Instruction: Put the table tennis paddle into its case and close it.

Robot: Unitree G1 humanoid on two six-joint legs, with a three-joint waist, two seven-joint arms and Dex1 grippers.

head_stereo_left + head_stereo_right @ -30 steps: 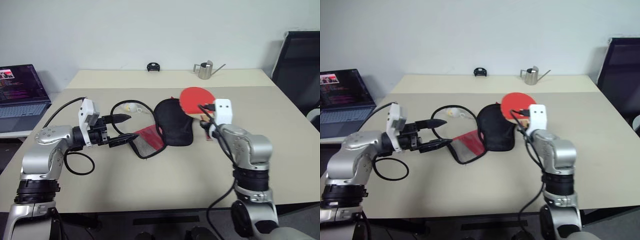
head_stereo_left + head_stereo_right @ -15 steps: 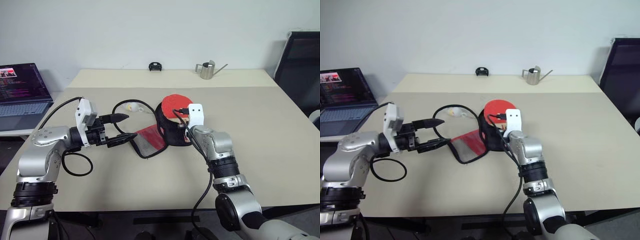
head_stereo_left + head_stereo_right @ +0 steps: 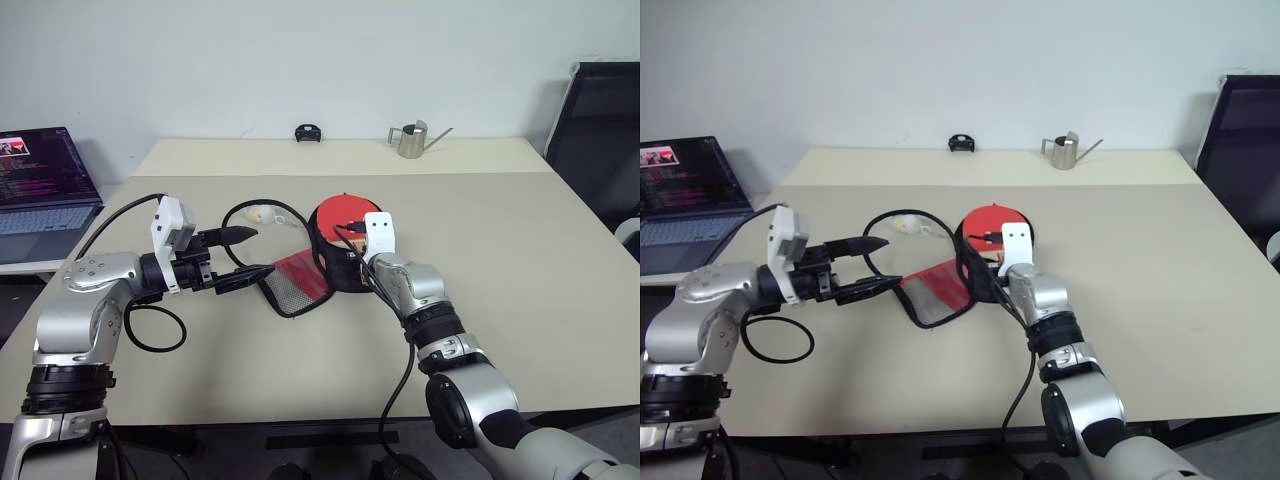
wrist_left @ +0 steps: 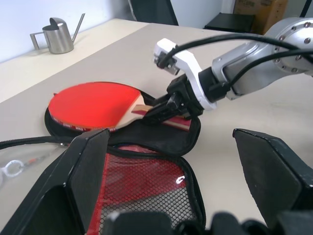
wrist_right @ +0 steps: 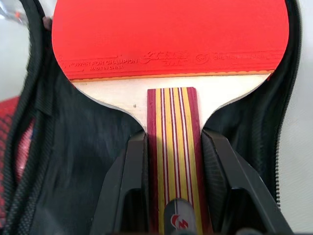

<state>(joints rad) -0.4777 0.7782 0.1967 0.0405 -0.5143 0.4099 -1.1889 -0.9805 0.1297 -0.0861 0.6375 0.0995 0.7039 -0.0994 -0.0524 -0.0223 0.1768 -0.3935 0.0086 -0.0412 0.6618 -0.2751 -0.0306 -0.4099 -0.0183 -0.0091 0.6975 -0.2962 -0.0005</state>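
Observation:
The table tennis paddle (image 3: 338, 212) has a red rubber face and a striped wooden handle (image 5: 173, 147). My right gripper (image 5: 171, 142) is shut on that handle. The red face lies low over the black inner half of the case (image 3: 350, 272), which is spread open on the table. The case's red mesh flap (image 3: 297, 280) lies to the left of that half. My left gripper (image 3: 243, 254) stands open at the flap's left edge, with the flap's rim between its wide-spread fingers (image 4: 88, 161). A white ball charm (image 3: 262, 213) rests behind the flap.
An open laptop (image 3: 40, 180) sits at the far left on a side desk. A metal watering can (image 3: 410, 140) and a small black object (image 3: 307, 133) stand at the back of the table. A black chair (image 3: 600, 130) is at the back right.
My right gripper has carried the paddle left and down, from the case's right side to over its black open half. The left arm has stayed still.

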